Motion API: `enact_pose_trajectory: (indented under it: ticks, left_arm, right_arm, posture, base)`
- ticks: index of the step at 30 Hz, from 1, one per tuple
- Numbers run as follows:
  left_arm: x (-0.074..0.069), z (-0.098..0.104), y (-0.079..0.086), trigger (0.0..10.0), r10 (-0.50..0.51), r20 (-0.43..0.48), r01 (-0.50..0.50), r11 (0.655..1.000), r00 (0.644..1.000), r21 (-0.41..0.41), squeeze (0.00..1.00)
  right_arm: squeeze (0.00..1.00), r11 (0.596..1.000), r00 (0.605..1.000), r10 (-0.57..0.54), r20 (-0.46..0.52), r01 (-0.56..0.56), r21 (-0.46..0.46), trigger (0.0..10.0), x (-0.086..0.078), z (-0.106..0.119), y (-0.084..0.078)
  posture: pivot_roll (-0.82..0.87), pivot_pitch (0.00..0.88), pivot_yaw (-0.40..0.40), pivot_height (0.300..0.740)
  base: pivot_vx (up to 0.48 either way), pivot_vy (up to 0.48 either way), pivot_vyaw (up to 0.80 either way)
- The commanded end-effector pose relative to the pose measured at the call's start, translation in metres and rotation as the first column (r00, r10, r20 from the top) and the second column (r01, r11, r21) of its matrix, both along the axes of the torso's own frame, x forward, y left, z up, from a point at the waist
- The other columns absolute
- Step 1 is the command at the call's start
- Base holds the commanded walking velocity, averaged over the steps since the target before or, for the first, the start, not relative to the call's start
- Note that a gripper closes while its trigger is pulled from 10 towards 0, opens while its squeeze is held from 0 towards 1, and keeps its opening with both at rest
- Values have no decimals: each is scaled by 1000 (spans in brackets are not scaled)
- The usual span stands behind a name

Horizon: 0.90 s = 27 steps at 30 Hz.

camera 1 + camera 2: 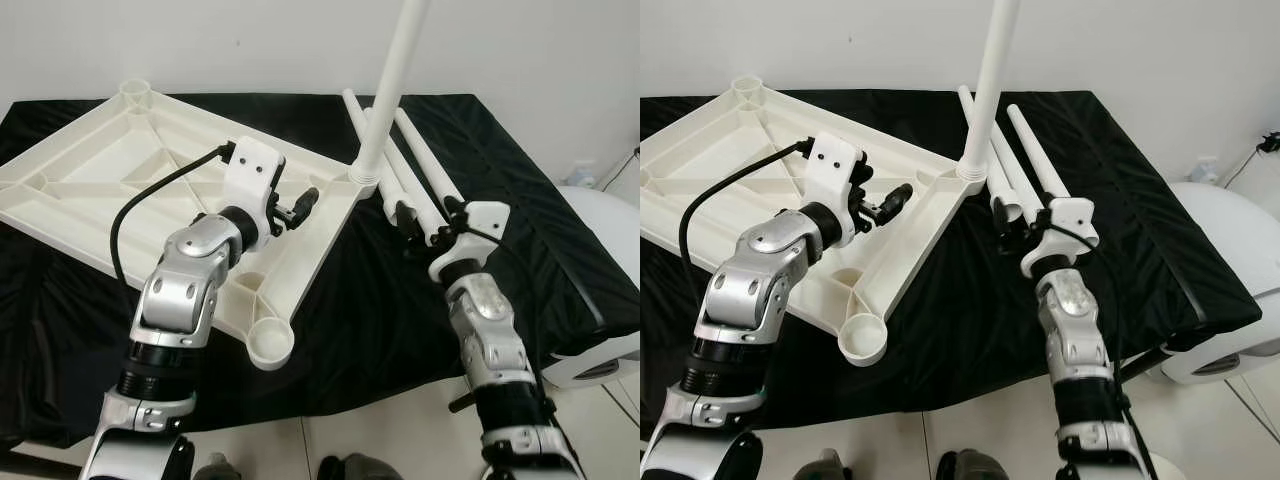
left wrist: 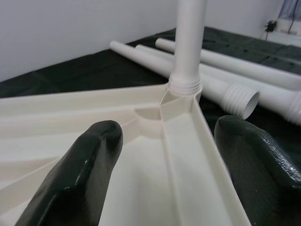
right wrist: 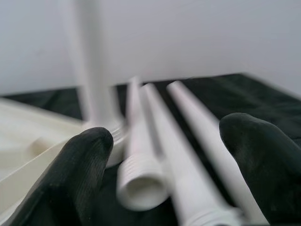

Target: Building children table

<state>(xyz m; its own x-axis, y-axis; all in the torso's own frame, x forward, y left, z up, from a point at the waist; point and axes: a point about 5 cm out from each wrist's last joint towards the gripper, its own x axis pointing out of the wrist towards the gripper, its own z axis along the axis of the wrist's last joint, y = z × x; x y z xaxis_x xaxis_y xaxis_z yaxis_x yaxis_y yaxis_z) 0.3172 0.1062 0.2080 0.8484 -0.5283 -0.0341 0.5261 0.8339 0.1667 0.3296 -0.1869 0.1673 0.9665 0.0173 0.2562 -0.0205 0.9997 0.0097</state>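
The white table top [image 1: 120, 170] lies upside down on the black cloth [image 1: 390, 320], so its round holes face up and legs can go in. One leg [image 1: 395, 80] already stands tall in the right corner hole. Three more legs [image 1: 420, 170] lie side by side on the cloth just beside that corner, ready to pick. The left gripper [image 1: 300, 207] hangs over the table top, fingers [image 2: 75, 179] spread and holding nothing. The right gripper [image 1: 425, 225] sits at the near ends of the loose legs, fingers [image 3: 80, 174] spread wide too, maybe to grab one next
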Motion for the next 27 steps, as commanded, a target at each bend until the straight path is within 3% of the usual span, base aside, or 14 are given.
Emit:
enact_pose_trajectory:
  ticks: [1, 4, 9, 13, 21, 27]
  left_arm:
    - [2, -8, 7, 10000, 92, 5, -92, 996, 996, 19, 0]
    - [-6, -13, 3, 10000, 41, 42, -44, 997, 998, 58, 0]
    - [-25, -12, -13, 10000, -120, 69, 113, 989, 990, 97, 0]
    - [-34, -12, -19, 10000, -184, 71, 177, 979, 980, 100, 0]
    - [-50, -14, -27, 10000, -236, 70, 224, 963, 969, 149, 0]
    - [-55, -10, -27, 10000, -243, 75, 230, 961, 967, 156, 0]
  right_arm:
    - [0, 997, 997, -73, -23, 74, 17, 10000, 0, -7, -11]
    - [0, 982, 984, -173, -29, 175, 76, 10000, 0, -12, -21]
    - [0, 955, 971, -231, -55, 237, 177, 10000, -2, -20, -24]
    - [0, 938, 969, -236, -75, 248, 243, 10000, -2, -25, -23]
    - [0, 883, 969, -204, -139, 243, 401, 10000, -3, -40, -21]
    - [0, 866, 973, -186, -139, 229, 444, 10000, -7, -45, -18]
  posture:
    - [7, 40, -51, 740]
    - [11, 49, -52, 740]
    - [18, 67, -47, 740]
    - [24, 79, -45, 740]
    - [38, 96, -31, 740]
    - [50, 100, -27, 740]
  base:
    - [0, 0, 0]
    - [0, 0, 0]
    - [0, 0, 0]
    - [0, 0, 0]
    - [0, 0, 0]
    - [0, 0, 0]
